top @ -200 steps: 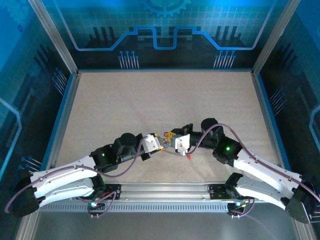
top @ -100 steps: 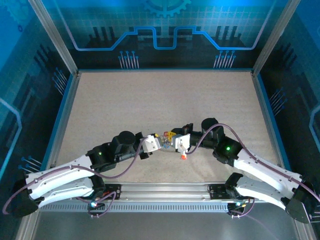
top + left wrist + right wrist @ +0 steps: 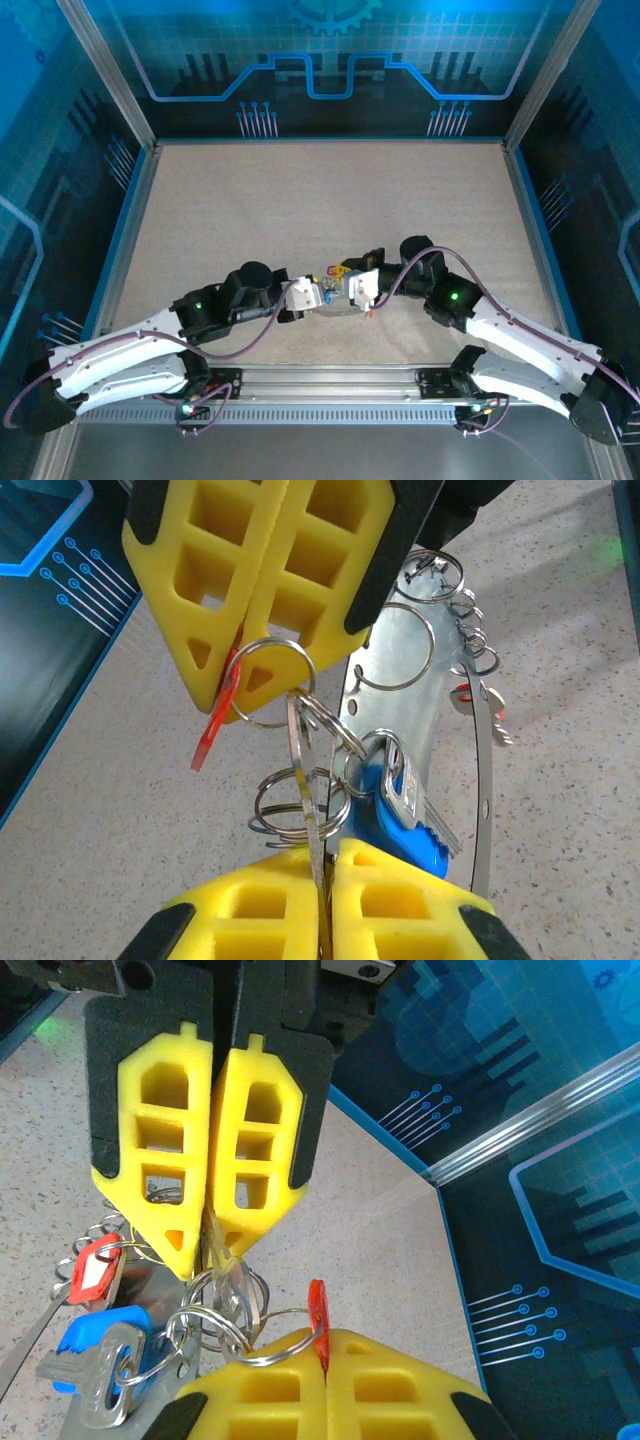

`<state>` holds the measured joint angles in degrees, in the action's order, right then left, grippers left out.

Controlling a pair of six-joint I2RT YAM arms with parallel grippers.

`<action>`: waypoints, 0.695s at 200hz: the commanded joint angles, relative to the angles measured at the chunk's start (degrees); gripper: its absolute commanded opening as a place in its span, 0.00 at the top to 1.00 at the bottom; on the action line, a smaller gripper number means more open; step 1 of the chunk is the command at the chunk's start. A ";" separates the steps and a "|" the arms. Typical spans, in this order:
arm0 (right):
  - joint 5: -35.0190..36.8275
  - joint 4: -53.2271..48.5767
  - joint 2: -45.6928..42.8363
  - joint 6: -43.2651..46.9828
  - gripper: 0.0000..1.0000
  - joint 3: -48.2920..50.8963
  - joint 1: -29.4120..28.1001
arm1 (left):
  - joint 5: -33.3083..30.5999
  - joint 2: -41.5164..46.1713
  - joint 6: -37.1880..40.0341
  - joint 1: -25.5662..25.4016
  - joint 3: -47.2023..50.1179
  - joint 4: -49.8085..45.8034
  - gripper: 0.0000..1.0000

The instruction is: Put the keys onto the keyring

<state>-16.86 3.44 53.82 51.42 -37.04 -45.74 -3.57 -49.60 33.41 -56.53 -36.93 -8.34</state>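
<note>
The keyring (image 3: 487, 780) is hanging between the two arms, over the counter (image 3: 320, 200) near its front edge; the blue-headed key (image 3: 405, 845) and several split rings (image 3: 300, 805) are bunching beside its thin band. The left end effector (image 3: 322, 852) is clenching what appears to be a silver key; the right end effector (image 3: 243, 695) is clenching the red key (image 3: 212, 735). Over the last second the left end effector has been shifting slightly and closing, the right one holding still; this reads as fine alignment, with the red key not yet threaded.
</note>
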 commanded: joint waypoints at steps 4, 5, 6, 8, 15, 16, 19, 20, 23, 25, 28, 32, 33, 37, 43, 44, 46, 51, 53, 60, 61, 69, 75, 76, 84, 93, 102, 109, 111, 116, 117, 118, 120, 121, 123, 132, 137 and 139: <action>-1.25 0.96 0.23 -0.10 1.00 -2.08 -0.63 | 1.94 0.65 0.78 -0.16 -3.12 -0.64 0.91; -1.29 0.91 0.23 -0.09 1.00 -2.08 -0.65 | 1.92 0.65 0.78 -0.16 -3.18 -0.68 0.91; -1.31 0.89 0.23 -0.14 1.00 -2.08 -0.66 | 1.96 0.65 0.78 -0.16 -3.21 -0.70 0.91; -1.37 0.87 0.27 -0.04 1.00 -2.07 -0.65 | 1.98 0.58 0.78 -0.11 -3.23 -0.86 0.91; -1.47 0.73 0.32 0.03 1.00 -2.16 -0.59 | 2.08 0.62 0.73 -0.16 -3.24 -1.05 0.90; -1.49 0.71 0.32 0.06 1.00 -2.16 -0.63 | 2.13 0.59 0.76 -0.16 -3.24 -1.06 0.90; -1.52 0.62 0.32 0.08 1.00 -2.16 -0.59 | 2.14 0.57 0.66 -0.20 -3.24 -1.06 0.89; -1.55 0.61 0.32 0.08 1.00 -2.21 -0.63 | 2.15 0.56 0.68 -0.18 -3.24 -1.07 0.89; -1.56 0.53 0.32 0.09 1.00 -2.25 -0.61 | 2.25 0.53 0.65 -0.16 -3.24 -1.07 0.89; -1.54 0.52 0.32 0.11 1.00 -2.27 -0.66 | 2.25 0.55 0.59 -0.16 -3.22 -1.20 0.88; -1.54 0.51 0.30 0.14 1.00 -2.30 -0.64 | 2.32 0.49 0.60 -0.18 -3.19 -1.16 0.88; -1.65 0.45 0.32 0.17 1.00 -2.26 -0.60 | 2.43 0.33 0.60 -0.16 -3.26 -1.19 0.87; -1.62 0.44 0.32 0.17 1.00 -2.26 -0.59 | 2.43 0.36 0.60 -0.16 -3.20 -1.17 0.87; -1.64 0.34 0.32 0.17 1.00 -2.25 -0.65 | 2.39 0.22 0.53 -0.16 -3.23 -1.17 0.85; -1.62 0.34 0.32 0.17 1.00 -2.25 -0.66 | 2.20 0.00 0.27 -0.16 -3.23 -1.08 0.82; -1.65 0.34 0.32 0.17 1.00 -2.25 -0.62 | 2.18 -0.07 0.26 -0.16 -3.24 -1.07 0.82; -1.63 0.29 0.25 0.17 1.00 -2.23 -0.64 | 2.11 -0.12 0.21 -0.16 -3.24 -1.07 0.81; -1.74 0.25 0.23 0.17 1.00 -2.27 -0.63 | 1.95 -0.37 0.10 -0.16 -3.24 -0.99 0.80; -1.74 0.25 0.23 0.13 1.00 -2.26 -0.62 | 1.85 -0.51 0.11 -0.16 -3.22 -0.98 0.79; -1.77 0.16 0.14 0.17 1.00 -2.29 -0.66 | 1.52 -0.83 0.00 -0.16 -3.21 -0.89 0.78; -1.73 0.16 0.14 0.17 1.00 -2.27 -0.67 | 1.45 -0.93 -0.05 -0.16 -3.23 -0.89 0.78; -1.73 0.11 -0.02 0.17 1.00 -2.25 -0.63 | 0.98 -1.43 -0.20 -0.16 -3.14 -0.80 0.78; -1.78 0.00 -0.13 0.26 1.00 -2.27 -0.59 | 0.69 -1.75 -0.23 -0.16 -3.24 -0.95 0.78; -1.77 -0.05 -0.12 0.26 1.00 -2.26 -0.59 | 0.64 -1.78 -0.25 -0.16 -3.28 -0.96 0.78; -1.69 -0.18 -0.21 0.35 1.00 -2.21 -0.65 | 0.66 -2.09 -0.36 -0.16 -3.41 -1.15 0.81; -1.62 -0.21 -0.37 0.35 1.00 -2.16 -0.61 | 0.84 -2.23 -0.36 -0.16 -3.58 -1.31 0.84; -1.57 -0.27 -0.49 0.39 1.00 -2.08 -0.68 | 1.05 -2.19 -0.45 -0.16 -3.67 -1.35 0.85; -1.59 -0.26 -0.47 0.35 1.00 -1.97 -0.65 | 1.14 -2.10 -0.45 -0.16 -3.76 -1.45 0.87; -1.46 -0.25 -0.47 0.35 1.00 -1.92 -0.60 | 1.14 -2.08 -0.45 -0.16 -3.76 -1.43 0.87; -1.49 -0.24 -0.48 0.35 1.00 -1.85 -0.59 | 1.20 -2.08 -0.41 -0.16 -3.79 -1.49 0.87; -1.54 -0.26 -0.47 0.35 1.00 -1.87 -0.63 | 1.20 -2.03 -0.43 -0.11 -3.82 -1.50 0.87; -1.57 -0.23 -0.47 0.35 1.00 -1.89 -0.61 | 1.20 -2.01 -0.44 -0.09 -3.88 -1.50 0.87; -1.57 -0.27 -0.50 0.35 1.00 -1.90 -0.63 | 1.24 -1.99 -0.51 -0.14 -3.91 -1.57 0.88; -1.49 -0.27 -0.48 0.35 1.00 -1.90 -0.61 | 1.27 -1.99 -0.52 -0.15 -3.92 -1.63 0.88; -1.50 -0.25 -0.48 0.35 1.00 -1.83 -0.59 | 1.22 -2.03 -0.47 -0.15 -3.96 -1.76 0.88; -1.50 -0.31 -0.48 0.33 1.00 -1.81 -0.67 | 1.24 -1.99 -0.52 -0.16 -4.22 -2.09 0.90; -1.50 -0.22 -0.56 0.34 1.00 -1.81 -0.66 | 1.26 -1.92 -0.49 -0.16 -4.37 -2.29 0.90; -1.44 -0.26 -0.56 0.35 1.00 -1.75 -0.65 | 1.26 -1.90 -0.57 -0.16 -4.44 -2.34 0.90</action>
<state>-17.30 1.50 54.00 51.46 -37.17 -45.76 -3.18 -51.77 33.12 -56.53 -38.98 -10.15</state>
